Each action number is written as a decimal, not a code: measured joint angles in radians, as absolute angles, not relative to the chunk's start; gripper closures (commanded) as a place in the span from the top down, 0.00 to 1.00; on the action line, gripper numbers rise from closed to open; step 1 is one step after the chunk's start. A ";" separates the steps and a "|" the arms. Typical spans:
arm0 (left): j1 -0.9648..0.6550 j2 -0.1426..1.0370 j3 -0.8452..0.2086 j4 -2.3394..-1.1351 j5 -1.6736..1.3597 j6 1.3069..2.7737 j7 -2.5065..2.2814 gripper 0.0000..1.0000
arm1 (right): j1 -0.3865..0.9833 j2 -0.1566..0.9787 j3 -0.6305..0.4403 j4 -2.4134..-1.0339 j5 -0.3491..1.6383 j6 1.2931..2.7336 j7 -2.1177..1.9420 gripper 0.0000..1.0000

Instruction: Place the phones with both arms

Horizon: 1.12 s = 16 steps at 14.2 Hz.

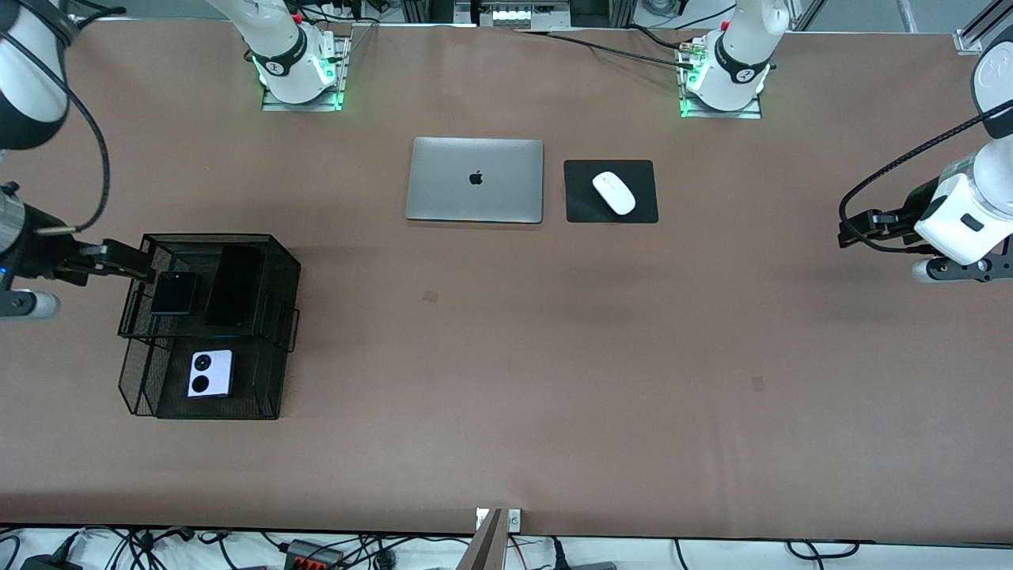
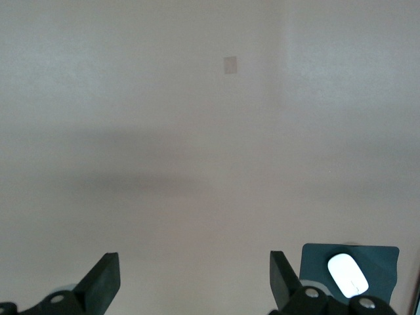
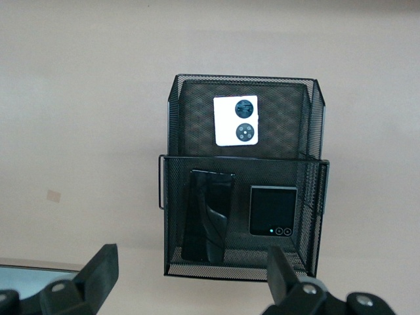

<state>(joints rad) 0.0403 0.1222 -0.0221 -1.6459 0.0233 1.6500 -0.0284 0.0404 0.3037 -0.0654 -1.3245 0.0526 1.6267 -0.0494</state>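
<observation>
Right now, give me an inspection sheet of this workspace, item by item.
Surface: brown table, two small square marks on it.
Job's things: all three phones lie in a black mesh rack at the right arm's end. Long black phone and small black folded phone sit side by side on the upper tier; lilac-white phone on the lower tier, nearer the front camera.
Clutter: closed silver laptop; white mouse on a black pad.
Grippers: right gripper open over the rack's edge, holding nothing; left gripper open over bare table, waiting.
Cables: black cables along both arms.
Surroundings: wires along the table's edges.
</observation>
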 measured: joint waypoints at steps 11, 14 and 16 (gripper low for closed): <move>0.040 0.122 -0.023 -1.646 0.023 1.649 0.017 1.00 | 0.026 0.225 -0.077 -1.429 0.037 1.621 -0.050 1.00; 0.040 0.122 -0.023 -1.646 0.023 1.648 0.020 1.00 | 0.030 0.149 -0.077 -1.558 0.006 1.661 -0.049 1.00; 0.040 0.122 -0.023 -1.646 0.023 1.647 0.021 1.00 | 0.032 0.097 -0.077 -1.638 -0.009 1.690 -0.049 1.00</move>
